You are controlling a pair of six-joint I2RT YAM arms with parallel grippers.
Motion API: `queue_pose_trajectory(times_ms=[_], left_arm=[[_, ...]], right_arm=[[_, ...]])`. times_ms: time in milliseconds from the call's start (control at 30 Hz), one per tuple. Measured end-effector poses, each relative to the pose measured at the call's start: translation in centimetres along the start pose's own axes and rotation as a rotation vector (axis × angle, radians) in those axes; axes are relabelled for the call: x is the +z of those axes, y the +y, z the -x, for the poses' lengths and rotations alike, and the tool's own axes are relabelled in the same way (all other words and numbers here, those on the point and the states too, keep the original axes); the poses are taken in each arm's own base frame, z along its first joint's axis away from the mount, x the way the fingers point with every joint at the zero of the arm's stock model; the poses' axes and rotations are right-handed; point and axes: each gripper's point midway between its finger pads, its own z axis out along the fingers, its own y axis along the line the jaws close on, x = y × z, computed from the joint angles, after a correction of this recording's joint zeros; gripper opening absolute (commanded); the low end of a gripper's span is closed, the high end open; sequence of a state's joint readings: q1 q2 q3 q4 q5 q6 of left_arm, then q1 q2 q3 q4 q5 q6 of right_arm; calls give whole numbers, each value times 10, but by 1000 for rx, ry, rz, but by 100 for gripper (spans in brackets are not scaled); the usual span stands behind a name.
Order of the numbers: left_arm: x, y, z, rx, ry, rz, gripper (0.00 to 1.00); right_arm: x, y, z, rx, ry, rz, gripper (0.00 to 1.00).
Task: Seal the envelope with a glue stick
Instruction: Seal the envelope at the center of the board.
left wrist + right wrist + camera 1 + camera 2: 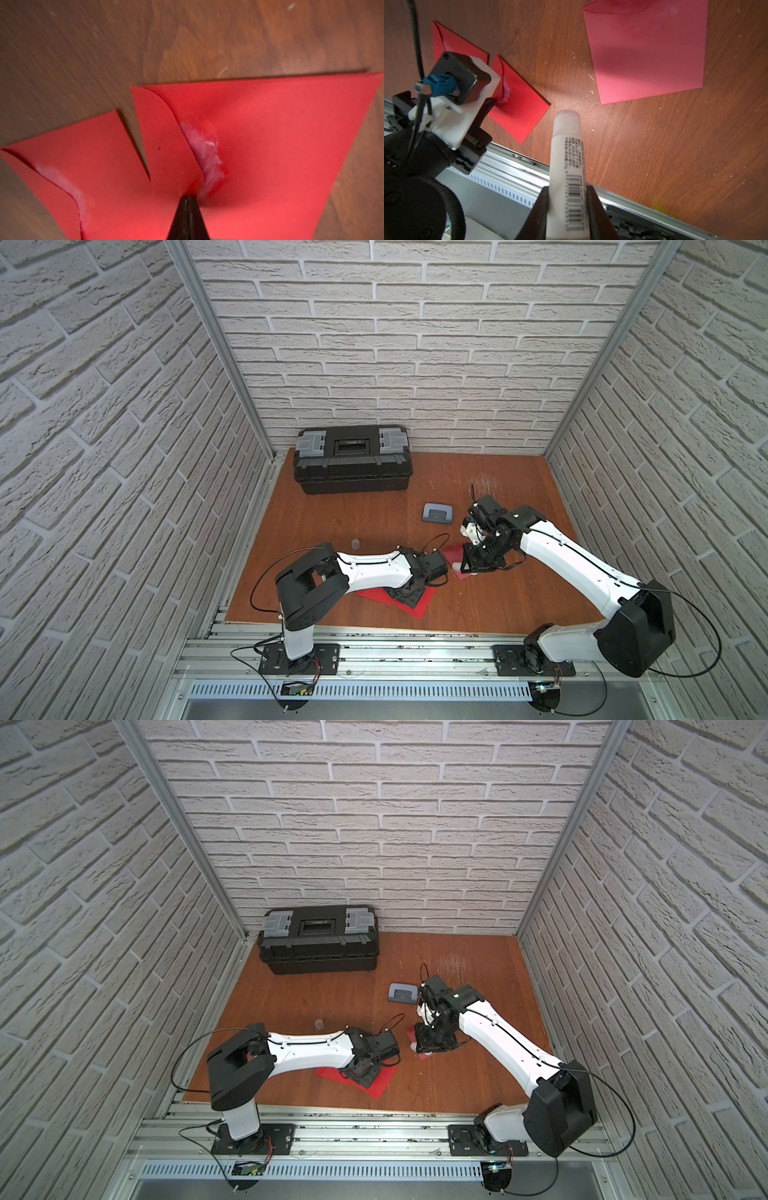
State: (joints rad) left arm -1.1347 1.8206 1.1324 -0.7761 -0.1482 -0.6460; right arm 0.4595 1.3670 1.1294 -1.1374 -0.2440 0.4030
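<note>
Left hand [188, 200] is pinched shut, pressing the red paper envelope [424, 603] low-centre in a top view. Right hand [566, 199] grips the white cylindrical glue stick [566, 149], right of centre there. Smeared glue [205, 153] may catch my fingertips [179, 218], pulling it open.

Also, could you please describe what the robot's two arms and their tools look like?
The left arm and right arm match: white shells, black joint housings, black base plates on an aluminium rail. A thin black cable loops along each. The left tool and right tool have black tapered fingers. A white bracket on the left wrist carries a black camera with a blue connector.
</note>
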Motion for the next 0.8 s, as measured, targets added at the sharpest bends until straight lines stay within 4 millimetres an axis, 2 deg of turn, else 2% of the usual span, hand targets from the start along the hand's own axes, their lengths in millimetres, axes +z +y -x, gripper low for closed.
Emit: queue_pose_trajectory(times_ms=[400, 800], left_arm=[[-5, -17, 10, 14, -11, -67, 9], [-9, -11, 27, -29, -59, -89, 9]], right_arm=[[0, 0, -1, 0, 3, -1, 2], [0, 0, -1, 0, 4, -2, 3]])
